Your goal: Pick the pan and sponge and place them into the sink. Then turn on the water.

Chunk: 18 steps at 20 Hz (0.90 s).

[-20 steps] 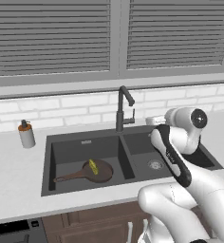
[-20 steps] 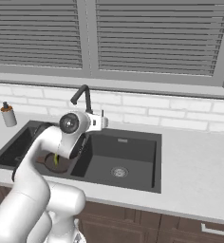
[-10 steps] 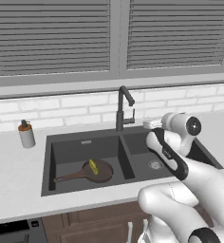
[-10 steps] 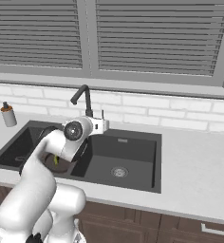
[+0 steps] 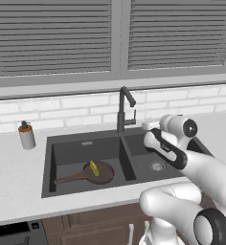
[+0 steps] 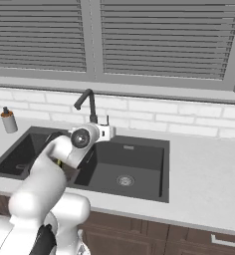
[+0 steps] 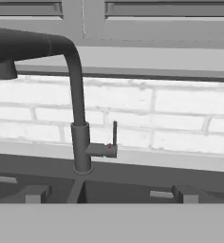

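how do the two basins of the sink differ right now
The left basin holds the pan with the yellow sponge lying on it; the right basin holds neither. The right basin's round silver drain is in plain sight; the left basin's cannot be made out. Both are dark grey and rectangular, split by one divider below the faucet, and no water runs into either.
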Tool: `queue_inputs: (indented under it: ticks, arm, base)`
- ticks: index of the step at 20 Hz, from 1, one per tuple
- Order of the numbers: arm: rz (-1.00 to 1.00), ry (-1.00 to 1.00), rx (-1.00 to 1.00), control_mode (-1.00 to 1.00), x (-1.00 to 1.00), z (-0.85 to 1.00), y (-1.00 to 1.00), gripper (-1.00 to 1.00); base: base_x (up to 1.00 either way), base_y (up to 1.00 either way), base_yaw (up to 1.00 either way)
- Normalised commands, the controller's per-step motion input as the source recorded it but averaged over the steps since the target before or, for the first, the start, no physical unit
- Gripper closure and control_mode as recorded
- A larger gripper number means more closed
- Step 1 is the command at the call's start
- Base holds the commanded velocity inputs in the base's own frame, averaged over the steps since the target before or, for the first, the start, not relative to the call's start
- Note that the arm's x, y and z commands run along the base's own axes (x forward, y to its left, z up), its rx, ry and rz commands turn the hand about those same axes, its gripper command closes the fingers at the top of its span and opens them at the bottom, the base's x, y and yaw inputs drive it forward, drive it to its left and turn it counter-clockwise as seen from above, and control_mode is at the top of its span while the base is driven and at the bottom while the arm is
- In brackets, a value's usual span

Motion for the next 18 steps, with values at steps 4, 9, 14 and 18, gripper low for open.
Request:
queue_inputs:
  ticks: [4, 9, 14, 18]
  arm:
    - [0.01, -0.02, 0.0, -1.0, 0.19, -0.17, 0.0, -1.0]
    - [0.0, -0.04, 0.0, -1.0, 0.01, -0.31, -0.38, -1.0]
    - [0.0, 0.0, 0.0, -1.0, 0.09, -0.19, -0.05, -1.0]
    - [0.0, 0.0, 0.0, -1.0, 0.28, -0.11, 0.0, -1.0]
  base:
    - [0.0, 0.0, 0.0]
    - [0.0, 0.0, 0.0]
    - [0.0, 0.0, 0.0]
    - [0.0, 0.0, 0.0]
